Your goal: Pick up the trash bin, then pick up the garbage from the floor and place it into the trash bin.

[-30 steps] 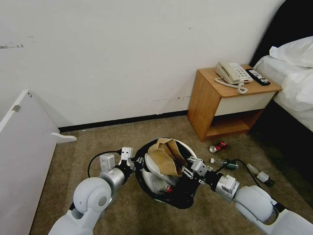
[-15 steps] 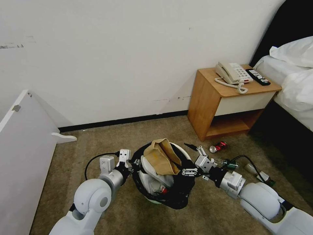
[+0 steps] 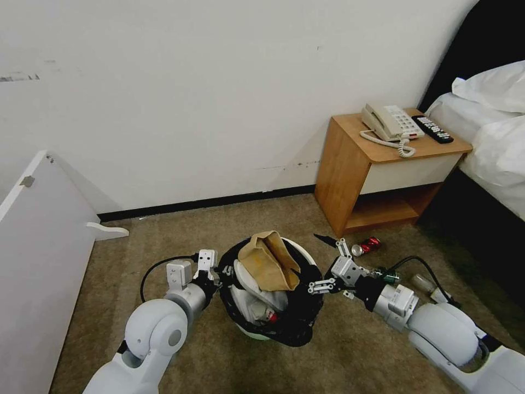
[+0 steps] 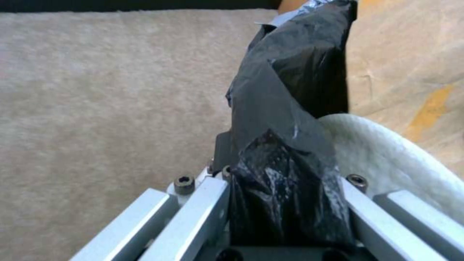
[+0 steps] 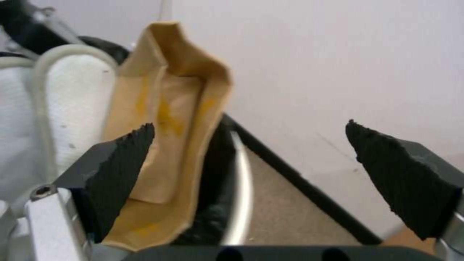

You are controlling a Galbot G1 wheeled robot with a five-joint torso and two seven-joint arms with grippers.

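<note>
Left gripper (image 3: 219,272) clamped on the black-lined rim of one trash bin (image 3: 298,320) on the carpet, one brown paper bag (image 3: 266,262) and white slippers (image 3: 254,290) held inside, right gripper (image 3: 324,261) spread open beside it, one red can (image 3: 366,246) and two bottles (image 3: 437,293) left on the floor.

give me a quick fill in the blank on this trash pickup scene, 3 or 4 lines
1. The left claw is shut on the round white plastic trash bin's black ____ liner.
2. The right claw is ____, holding nothing.
3. A crumpled brown ____ bag sticks out of the bin.
4. The crushed red can lies on the carpet beside the wooden ____.

Missing words: plastic; open; paper; nightstand
</note>
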